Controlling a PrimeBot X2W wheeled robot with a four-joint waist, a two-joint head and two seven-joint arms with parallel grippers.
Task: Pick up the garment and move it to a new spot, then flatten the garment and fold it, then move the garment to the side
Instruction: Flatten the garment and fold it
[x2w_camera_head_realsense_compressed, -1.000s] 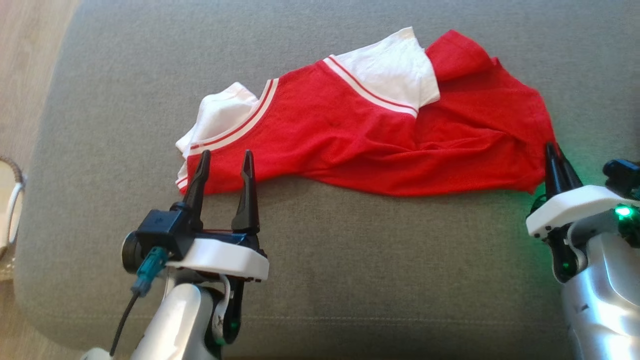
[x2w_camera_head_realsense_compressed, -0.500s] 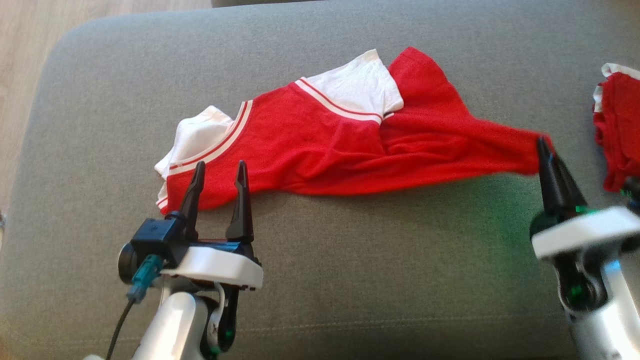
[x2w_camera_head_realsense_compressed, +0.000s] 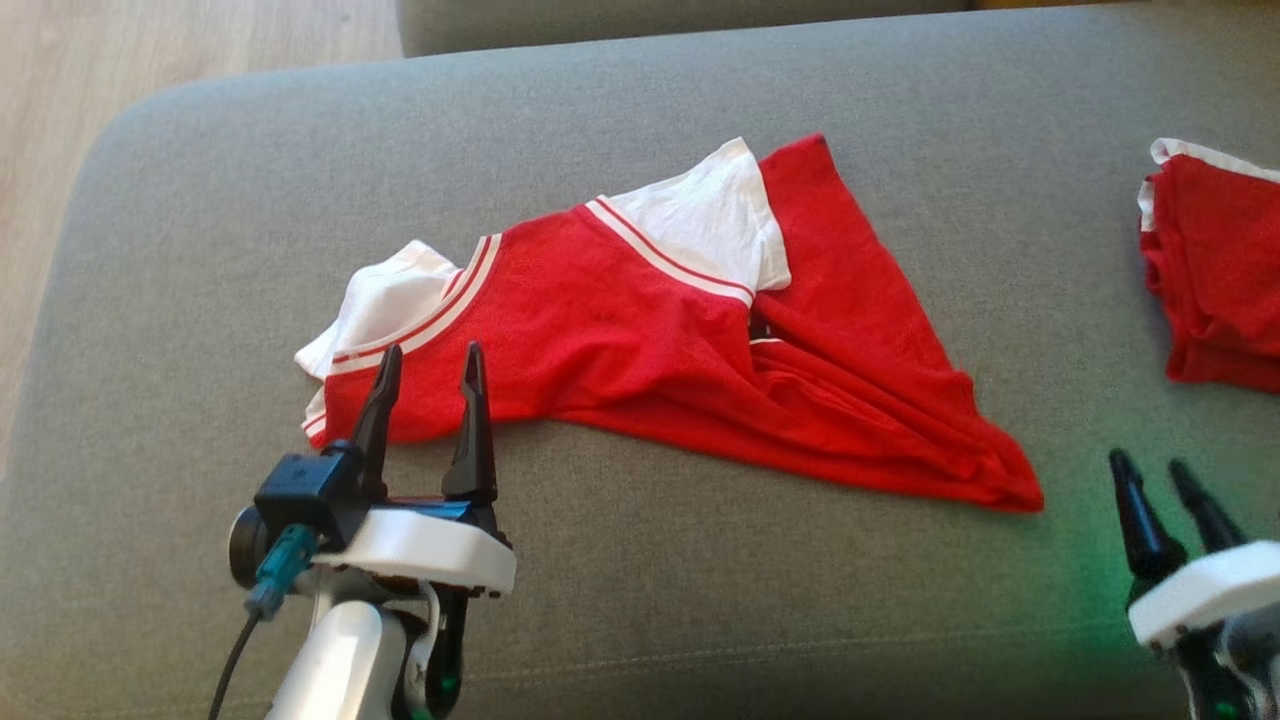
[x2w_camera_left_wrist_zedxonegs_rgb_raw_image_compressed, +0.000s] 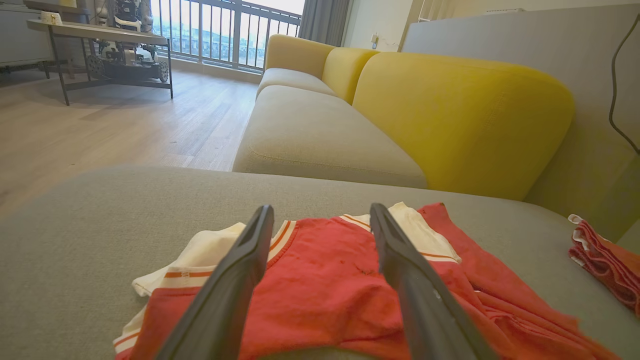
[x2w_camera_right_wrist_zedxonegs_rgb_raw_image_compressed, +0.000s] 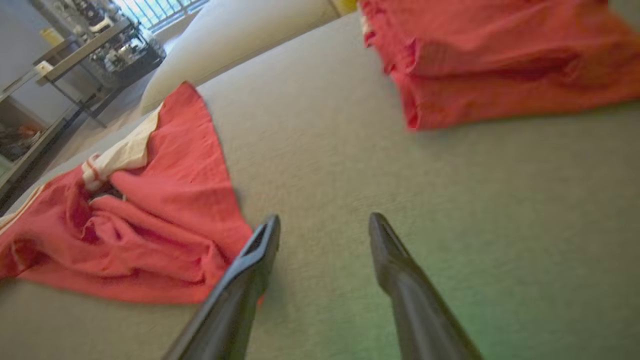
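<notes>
The garment, a red shirt with white sleeves and striped trim, lies crumpled on the grey cushion, about midway between its left and right edges. Its long axis runs across the cushion, slanting towards the near edge on the right. The sleeve end points at the left edge, and the red body tapers to a pointed corner aimed at the near-right corner. A second flap of red cloth juts towards the far edge.

The left gripper stands wide apart with nothing between its fingers, its tips over the near hem at the sleeve end; whether they touch the cloth I cannot tell. The right gripper is spread too and empty, over bare cushion just beside the pointed corner. Another red garment lies bunched at the right edge, well apart from the first
</notes>
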